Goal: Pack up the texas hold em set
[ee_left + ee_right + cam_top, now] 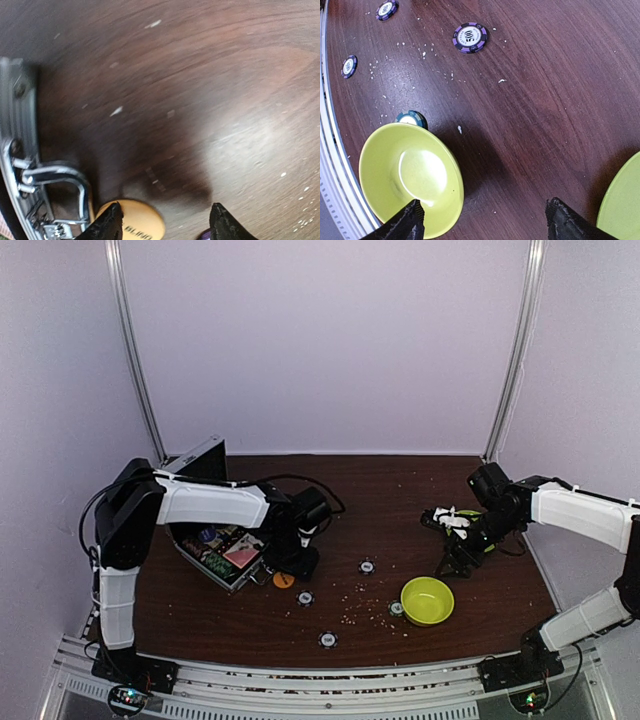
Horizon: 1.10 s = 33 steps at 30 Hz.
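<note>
**CASE OPEN AT TABLE LEFT; BOTH CLAWS OPEN**

The table (420, 490) has open wood across its far half, up to the white walls. One silver case (228, 560) lies open at left, skewed to the table edges, lid raised on the far side and handle facing near-right. One green bowl (427, 600) sits near-right. Four chips (367, 566) lie loose between them. One orange button (135, 225) lies beside the handle. The left claw (165, 227) hangs over the button, jaws apart and empty. The right claw (487, 222) is spread wide by the bowl's rim.

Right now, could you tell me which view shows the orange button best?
The left wrist view: the orange button sits close, its word BLIND readable, though cropped at the bottom. The top external view shows only a small orange dot beside the case. The right wrist view misses it.
</note>
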### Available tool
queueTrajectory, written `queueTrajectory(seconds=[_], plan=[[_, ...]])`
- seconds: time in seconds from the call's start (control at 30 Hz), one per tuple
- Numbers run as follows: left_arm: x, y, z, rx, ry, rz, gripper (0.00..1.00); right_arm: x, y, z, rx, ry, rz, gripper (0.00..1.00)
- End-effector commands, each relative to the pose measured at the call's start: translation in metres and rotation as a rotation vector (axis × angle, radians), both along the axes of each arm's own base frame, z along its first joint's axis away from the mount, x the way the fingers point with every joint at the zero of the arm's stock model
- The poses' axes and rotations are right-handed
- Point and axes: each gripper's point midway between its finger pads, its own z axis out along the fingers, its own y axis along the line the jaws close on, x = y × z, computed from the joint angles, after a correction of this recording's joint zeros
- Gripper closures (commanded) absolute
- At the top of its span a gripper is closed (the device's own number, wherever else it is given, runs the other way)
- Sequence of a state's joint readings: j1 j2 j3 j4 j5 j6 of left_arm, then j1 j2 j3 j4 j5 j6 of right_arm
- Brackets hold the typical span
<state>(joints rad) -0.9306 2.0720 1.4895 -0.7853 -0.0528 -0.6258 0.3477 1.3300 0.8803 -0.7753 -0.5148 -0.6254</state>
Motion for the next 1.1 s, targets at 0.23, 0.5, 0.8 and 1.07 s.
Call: queueTrajectory(seconds=[0.23, 0.5, 0.8, 1.07], plan=[[0.000, 0.014, 0.029, 0.012, -0.142, 0.121, 0.36, 0.003, 0.002, 0.003, -0.008, -0.002, 0.011, 0.16], [-0.008, 0.031, 0.020, -0.014, -0.136, 0.268, 0.31, 0.002, 0.003, 0.003, -0.011, -0.001, 0.017, 0.16], [-0.004, 0.015, 0.000, -0.016, -0.079, 0.261, 0.29, 0.001, 0.003, 0.002, -0.014, 0.002, 0.019, 0.15], [0.002, -0.003, -0.012, -0.070, -0.039, 0.212, 0.30, 0.001, 0.003, 0.001, -0.020, 0.004, 0.021, 0.15]])
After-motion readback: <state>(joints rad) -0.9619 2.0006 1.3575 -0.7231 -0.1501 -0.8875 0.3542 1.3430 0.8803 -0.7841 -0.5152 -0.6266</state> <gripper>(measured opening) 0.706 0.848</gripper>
